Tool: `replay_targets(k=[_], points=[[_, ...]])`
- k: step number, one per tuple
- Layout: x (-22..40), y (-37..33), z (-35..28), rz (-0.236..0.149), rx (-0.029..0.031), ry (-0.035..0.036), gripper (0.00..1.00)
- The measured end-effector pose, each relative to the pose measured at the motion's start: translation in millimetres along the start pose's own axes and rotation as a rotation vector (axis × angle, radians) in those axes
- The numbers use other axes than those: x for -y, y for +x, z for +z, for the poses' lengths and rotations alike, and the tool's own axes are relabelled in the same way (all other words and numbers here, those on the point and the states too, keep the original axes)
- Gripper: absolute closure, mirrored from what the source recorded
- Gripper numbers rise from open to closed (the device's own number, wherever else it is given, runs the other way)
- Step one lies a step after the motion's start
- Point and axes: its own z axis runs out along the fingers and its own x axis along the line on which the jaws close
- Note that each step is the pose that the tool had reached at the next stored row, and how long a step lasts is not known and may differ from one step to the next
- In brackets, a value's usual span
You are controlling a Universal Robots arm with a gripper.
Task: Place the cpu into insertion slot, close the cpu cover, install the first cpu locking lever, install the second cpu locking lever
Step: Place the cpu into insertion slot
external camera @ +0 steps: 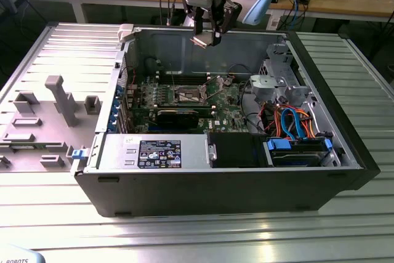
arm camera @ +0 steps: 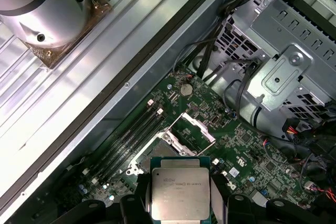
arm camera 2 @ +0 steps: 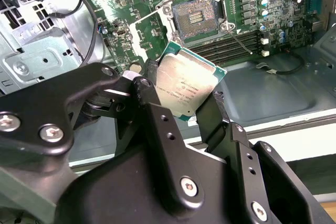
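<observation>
High over the open computer case (external camera: 215,183), we see the hand (external camera: 206,37) pinching the cpu (arm camera: 181,187) by two opposite edges, its metal top tilted, well above the green motherboard (external camera: 231,106). Below it the insertion slot (arm camera 2: 194,17) lies uncovered, its dark centre showing, and the cpu cover (arm camera: 199,127) stands swung up beside it. The case rests on a ribbed grey metal tabletop (external camera: 197,238), with grey moulded fixtures (external camera: 58,100) at the exterior view's left. Behind runs a wooden tabletop (external camera: 363,5) strewn with cables.
</observation>
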Motion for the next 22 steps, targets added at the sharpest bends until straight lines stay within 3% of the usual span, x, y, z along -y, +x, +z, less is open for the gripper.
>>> replay_targets(k=[4, 19, 22], points=[[0.0, 0.0, 0.0, 0.002, 0.0002, -0.0001, 0.46], [0.1, 0.0, 1.0, 0.215, 0.0182, -0.0032, 0.46], [0.1, 0.0, 1.1, 0.243, 0.0206, -0.0036, 0.46]])
